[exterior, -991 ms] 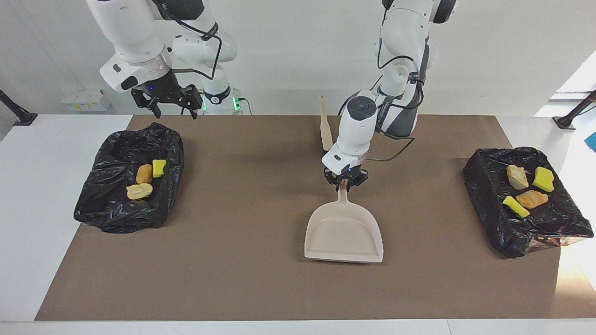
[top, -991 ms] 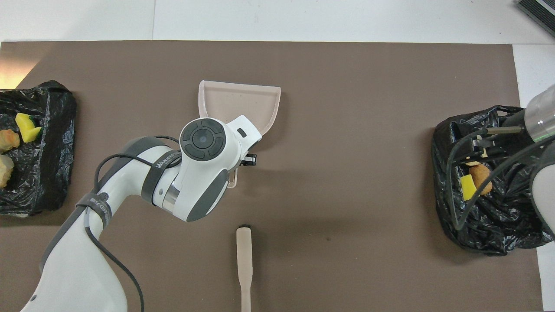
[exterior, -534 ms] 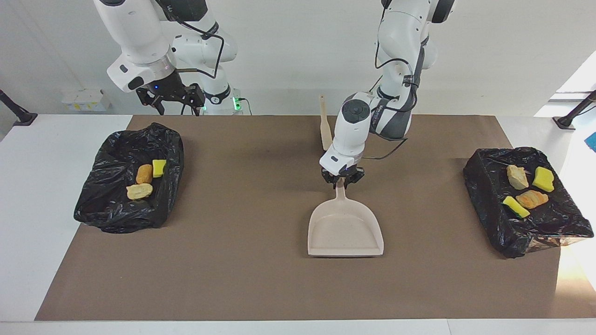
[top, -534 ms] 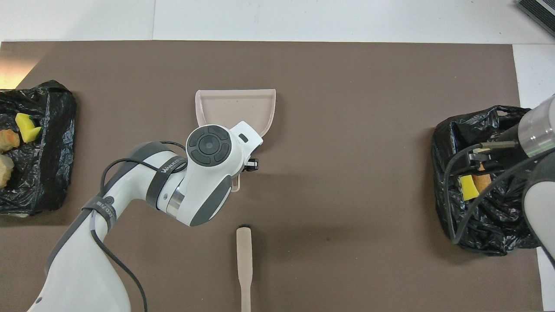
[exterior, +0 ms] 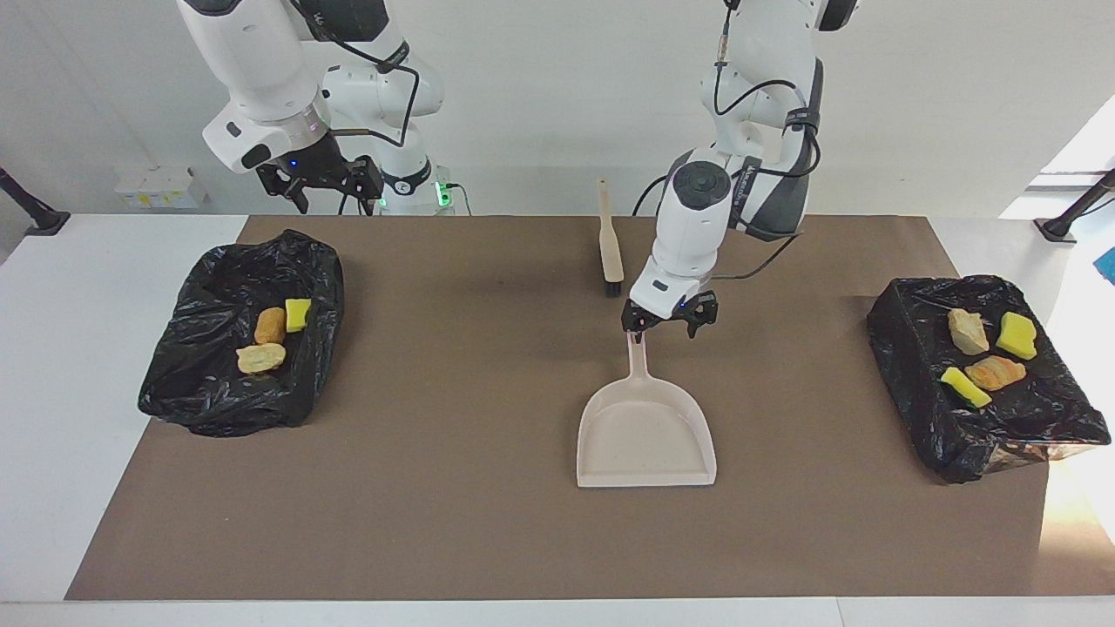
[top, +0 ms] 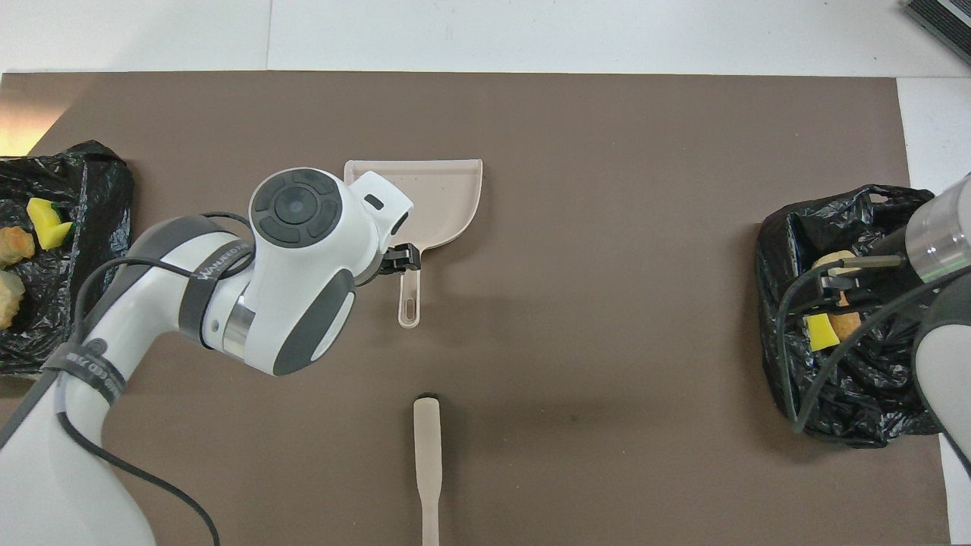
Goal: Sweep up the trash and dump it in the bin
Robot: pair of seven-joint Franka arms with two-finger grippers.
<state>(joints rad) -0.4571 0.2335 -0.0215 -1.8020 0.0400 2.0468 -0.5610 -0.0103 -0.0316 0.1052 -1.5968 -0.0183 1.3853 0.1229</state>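
Note:
The beige dustpan (exterior: 645, 435) lies flat mid-table, its handle (exterior: 638, 357) pointing toward the robots. My left gripper (exterior: 664, 325) hangs open just above the handle's end, holding nothing; in the overhead view the arm hides most of it. The beige brush (exterior: 610, 239) lies nearer to the robots than the dustpan (top: 432, 197). Trash sits in two black-lined bins: three pieces (exterior: 270, 325) in the bin (exterior: 200, 383) at the right arm's end, several pieces (exterior: 995, 372) in the bin (exterior: 923, 409) at the left arm's end. My right gripper (exterior: 324, 193) waits open, raised by the first bin's robot-side edge.
A brown mat (exterior: 435, 488) covers most of the white table (exterior: 52, 392). The brush (top: 428, 462) lies along the mat's middle, bristles toward the dustpan. Black cables hang from both arms.
My left gripper has opened, let go of the dustpan handle, and lifted toward its own arm's side. The dustpan now rests on the mat. My right gripper stayed almost still.

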